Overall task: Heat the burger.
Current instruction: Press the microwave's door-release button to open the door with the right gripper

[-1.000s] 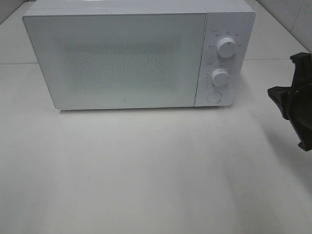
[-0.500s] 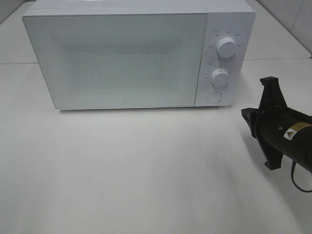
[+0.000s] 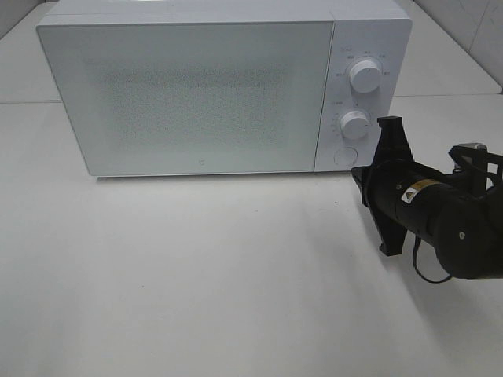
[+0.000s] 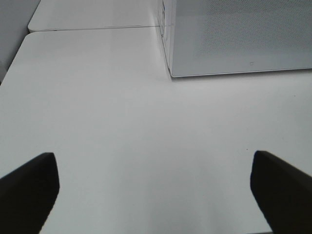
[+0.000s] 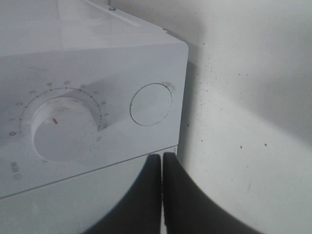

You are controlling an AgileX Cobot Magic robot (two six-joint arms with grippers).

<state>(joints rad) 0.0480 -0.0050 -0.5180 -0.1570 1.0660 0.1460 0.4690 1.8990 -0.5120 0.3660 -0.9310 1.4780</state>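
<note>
The burger is out of view. A white microwave [image 3: 189,94] stands at the back of the table with its door closed. My right gripper [image 3: 356,173] is shut and empty, its tip close in front of the round button [image 3: 344,155] at the bottom of the control panel. In the right wrist view the closed fingertips [image 5: 162,157] sit just short of that button [image 5: 151,104], beside the lower dial [image 5: 61,131]. My left gripper [image 4: 156,187] is open over bare table, and the microwave's corner [image 4: 239,39] lies ahead of it.
The panel carries an upper dial [image 3: 365,75] and a lower dial [image 3: 354,124]. The white table [image 3: 196,275] stretches in front of the microwave. A seam [image 4: 92,28] joins it to a second table behind.
My right arm has come in from the right edge toward the microwave's control panel, its gripper shut throughout. The left gripper shows no change.
</note>
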